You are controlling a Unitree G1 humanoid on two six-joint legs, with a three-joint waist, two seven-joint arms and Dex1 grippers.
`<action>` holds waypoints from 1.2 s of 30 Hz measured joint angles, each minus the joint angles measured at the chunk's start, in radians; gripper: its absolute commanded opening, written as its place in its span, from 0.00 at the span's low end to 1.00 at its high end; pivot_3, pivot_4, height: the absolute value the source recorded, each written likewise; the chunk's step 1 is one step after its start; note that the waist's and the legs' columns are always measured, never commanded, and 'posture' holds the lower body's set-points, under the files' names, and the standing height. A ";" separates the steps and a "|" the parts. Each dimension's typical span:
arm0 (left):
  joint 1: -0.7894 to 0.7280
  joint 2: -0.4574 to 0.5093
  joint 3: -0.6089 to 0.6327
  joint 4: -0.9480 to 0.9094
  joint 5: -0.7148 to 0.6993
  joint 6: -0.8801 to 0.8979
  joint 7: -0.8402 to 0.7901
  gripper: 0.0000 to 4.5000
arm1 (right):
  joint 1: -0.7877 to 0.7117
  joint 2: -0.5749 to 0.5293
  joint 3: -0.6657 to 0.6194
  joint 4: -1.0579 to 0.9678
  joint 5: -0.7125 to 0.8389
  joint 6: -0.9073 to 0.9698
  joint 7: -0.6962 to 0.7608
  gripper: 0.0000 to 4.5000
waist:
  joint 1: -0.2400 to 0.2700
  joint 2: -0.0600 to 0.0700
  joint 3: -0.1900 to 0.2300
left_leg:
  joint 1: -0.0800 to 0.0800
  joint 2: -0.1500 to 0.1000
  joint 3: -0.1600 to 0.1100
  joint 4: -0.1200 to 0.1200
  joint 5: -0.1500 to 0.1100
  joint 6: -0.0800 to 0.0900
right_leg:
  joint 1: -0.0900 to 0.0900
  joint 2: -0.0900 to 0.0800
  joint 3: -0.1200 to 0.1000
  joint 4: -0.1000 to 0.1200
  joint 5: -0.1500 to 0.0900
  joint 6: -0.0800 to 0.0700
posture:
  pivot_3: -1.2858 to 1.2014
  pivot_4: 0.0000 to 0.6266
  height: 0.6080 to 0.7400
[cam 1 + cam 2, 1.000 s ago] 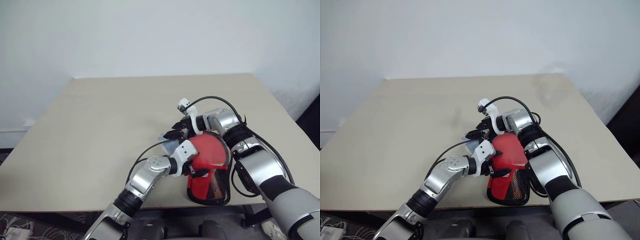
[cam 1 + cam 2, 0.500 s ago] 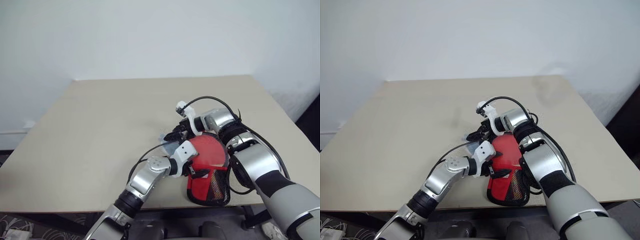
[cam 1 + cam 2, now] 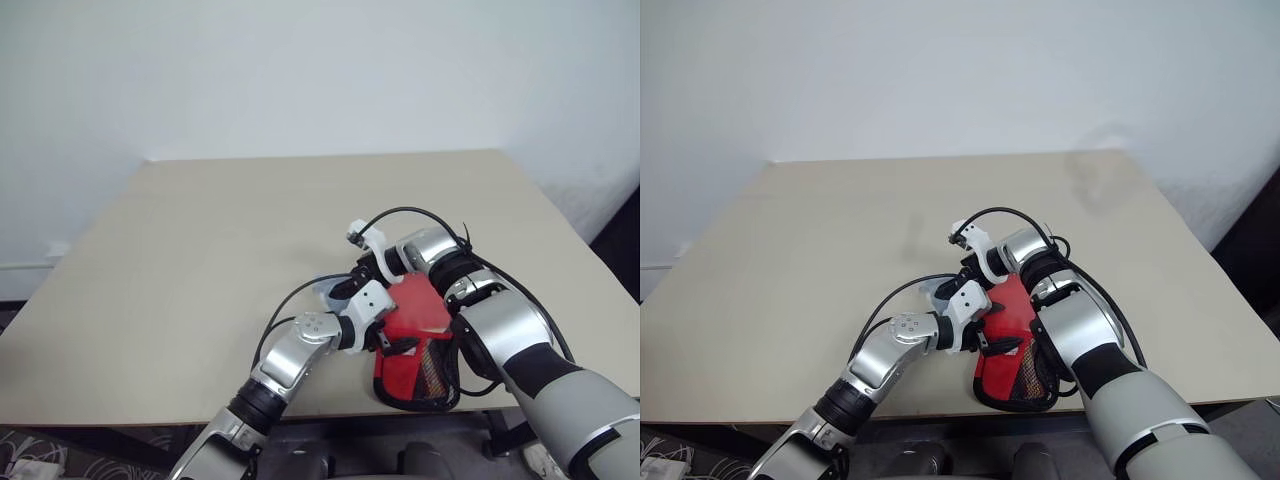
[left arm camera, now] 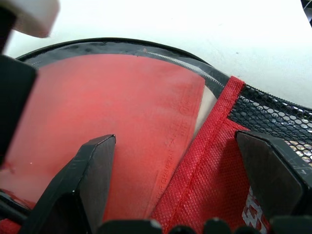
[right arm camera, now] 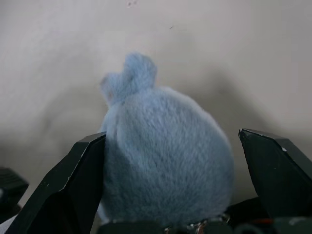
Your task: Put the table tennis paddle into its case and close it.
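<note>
Since the earlier frames, the right gripper (image 5: 173,195) has lowered and drawn in toward the case (image 3: 415,365), coming closer to the left gripper (image 4: 180,190); the case and the left gripper have stayed in place.

Right gripper: fingers spread wide, gripping nothing. A light blue plush charm (image 5: 163,161) sits between the two fingers, against the gripper's base, with bare table (image 3: 200,260) beyond it. The charm occupies the gap between the fingers.

Left gripper: fingers also spread wide, closed on nothing. Directly ahead of it lies the table tennis paddle (image 4: 102,126), its red rubber face partly inside the open case. One finger (image 4: 80,187) stands over the rubber face; the other (image 4: 273,170) stands over the red fabric and black mesh of the case. The black zip edge of the case curves around the far side of the paddle face.

The case lies at the near table edge, beneath both grippers, with the right forearm crossing over its upper part.
</note>
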 measured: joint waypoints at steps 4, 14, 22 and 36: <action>-0.002 0.000 0.001 0.000 0.000 0.004 0.001 0.94 | 0.001 0.012 -0.020 0.000 0.000 -0.011 -0.021 0.64 | 0.000 0.000 0.000 | 0.000 0.000 0.000 0.000 0.000 0.000 | 0.000 0.000 0.000 0.000 0.000 0.000 | 0.52 0.00 1.00; -0.014 -0.001 0.009 0.000 0.000 0.033 0.001 0.94 | 0.009 0.015 -0.209 0.018 0.060 -0.038 -0.269 0.06 | -0.005 0.000 0.000 | 0.000 0.000 0.000 0.000 0.000 0.000 | 0.000 0.000 0.000 0.000 0.000 0.000 | 0.52 0.00 1.00; -0.027 -0.005 0.017 0.008 0.004 0.053 0.003 0.94 | 0.031 0.028 -0.379 0.054 0.139 -0.099 -0.548 0.05 | -0.014 0.000 0.000 | 0.000 0.000 0.000 0.000 0.000 0.000 | 0.000 0.000 0.000 0.000 0.000 0.000 | 0.52 0.00 1.00; -0.034 -0.005 0.026 0.014 0.007 0.060 0.011 0.94 | 0.047 0.054 -0.501 0.089 0.186 -0.275 -0.827 0.05 | -0.027 0.001 0.000 | 0.000 0.000 -0.001 0.000 0.000 0.000 | 0.001 0.000 0.000 0.000 0.000 0.000 | 0.52 0.00 1.00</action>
